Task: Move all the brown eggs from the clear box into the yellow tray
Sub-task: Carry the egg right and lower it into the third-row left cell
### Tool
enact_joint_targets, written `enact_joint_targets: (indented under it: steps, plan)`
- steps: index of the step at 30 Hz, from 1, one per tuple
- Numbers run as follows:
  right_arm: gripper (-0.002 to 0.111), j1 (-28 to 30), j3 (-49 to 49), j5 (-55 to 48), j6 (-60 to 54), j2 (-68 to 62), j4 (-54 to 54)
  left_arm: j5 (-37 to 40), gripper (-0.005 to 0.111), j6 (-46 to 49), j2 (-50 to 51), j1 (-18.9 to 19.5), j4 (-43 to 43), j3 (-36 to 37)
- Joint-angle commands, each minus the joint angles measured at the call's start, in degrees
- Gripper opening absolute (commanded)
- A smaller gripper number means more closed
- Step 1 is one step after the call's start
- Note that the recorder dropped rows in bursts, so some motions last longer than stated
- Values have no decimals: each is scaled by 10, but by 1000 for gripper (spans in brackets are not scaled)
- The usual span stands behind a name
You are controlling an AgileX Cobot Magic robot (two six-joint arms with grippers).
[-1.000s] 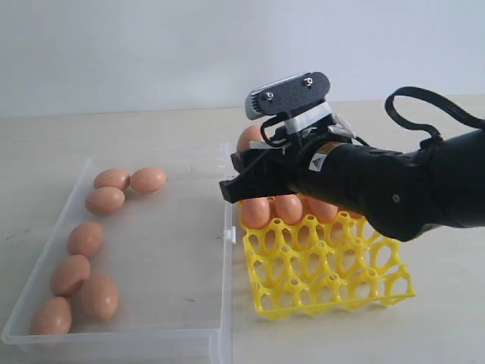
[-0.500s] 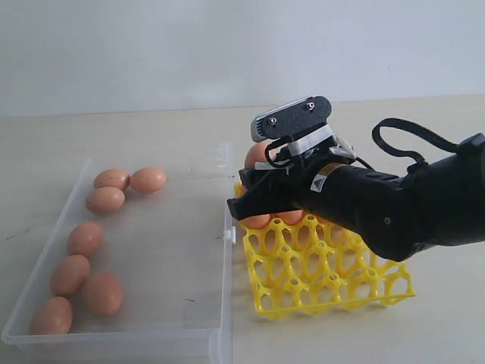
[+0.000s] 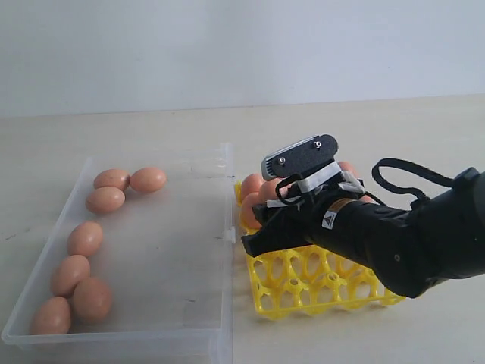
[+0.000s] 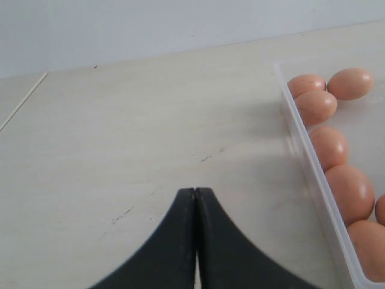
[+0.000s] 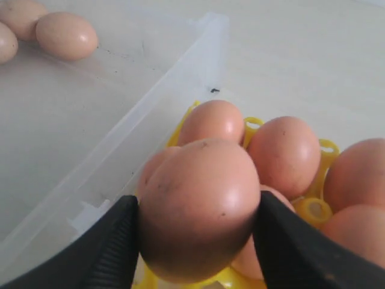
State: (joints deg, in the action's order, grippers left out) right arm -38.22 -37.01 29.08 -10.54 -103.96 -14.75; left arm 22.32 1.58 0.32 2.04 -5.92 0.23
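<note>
The right tool [image 3: 254, 241] gripped one smooth, reddish-brown oval egg [image 5: 198, 205] between its black fingers [image 5: 111, 247]. One pad lay against each side of the shell, and the jaws were spread to the egg's width.

A second before, this tool had hung higher, above the corner of the bright yellow plastic lattice egg tray [image 3: 303, 292] and the wall next to it. It had since come down and moved in over the yellow tray. The held egg now sat low over the cups along the tray's box-side edge, just in front of the seated eggs [image 5: 283, 153] already resting there. The dark arm now covered the front row of seated eggs that had shown earlier, so how many the yellow tray held could not be counted.

The large, shallow box of transparent plastic [image 3: 227, 227] lay just beside the yellow tray on the pale tabletop [image 3: 151, 129]. Seven loose brown eggs [image 3: 85, 238] remained in the clear box, strung along the wall farthest from the yellow tray, in much the same places as before.

The left tool [image 4: 195, 198] was beyond that far wall, on the side away from the yellow tray. It hung over bare tabletop with its jaws pressed together, holding nothing.
</note>
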Motion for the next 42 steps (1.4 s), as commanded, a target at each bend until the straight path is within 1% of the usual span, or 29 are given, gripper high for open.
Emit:
enact_joint_targets:
  steps: [1,3,7,11,14,17,21,27,33,39,42]
  plan:
    - [0,2,7,42,5,-2,25,-5,0,-3,-3,-4,1,-2]
    - [0,2,7,63,7,-11,31,-5,0,-3,-3,-4,1,-2]
    - [0,2,6,63,19,-29,33,-5,0,-3,-3,-4,1,-2]
    - [0,2,6,62,99,-30,120,-5,0,-3,-3,-4,1,-2]
    - [0,2,6,55,105,-30,120,-5,0,-3,-3,-4,1,-2]
    - [0,2,12,27,105,-20,120,-5,0,-3,-3,-4,1,-2]
    - [0,2,36,42,88,-6,120,-5,0,-3,-3,-4,1,-2]
    - [1,2,35,68,86,-9,134,-5,0,-3,-3,-4,1,-2]
    - [21,2,35,81,86,-9,134,-5,0,-3,-3,-4,1,-2]
    - [49,2,35,81,86,-9,134,-5,0,-3,-3,-4,1,-2]
    - [60,2,35,81,88,-9,134,-5,0,-3,-3,-4,1,-2]
